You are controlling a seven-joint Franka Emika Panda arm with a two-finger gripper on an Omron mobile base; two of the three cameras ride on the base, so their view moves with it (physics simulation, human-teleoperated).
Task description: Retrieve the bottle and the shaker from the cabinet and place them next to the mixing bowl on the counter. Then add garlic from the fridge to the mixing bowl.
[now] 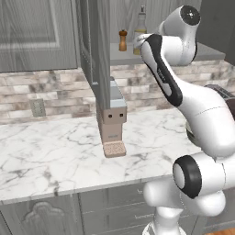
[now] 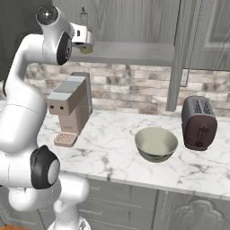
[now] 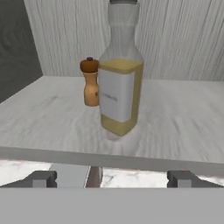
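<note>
Standing upright on the cabinet shelf (image 3: pixel 183 113), the bottle (image 3: pixel 119 87) has the shaker (image 3: pixel 90 83) just behind to its left, while the gripper (image 3: pixel 111 178) hovers before it, fingers spread wide, holding nothing.

Raised high on the white arm, elbow bent forward, wrist level. Tool (image 3: pixel 112 178) spread wide apart, nothing between the two dark fingertips (image 3: pixel 41 178), pointing straight ahead.
</note>
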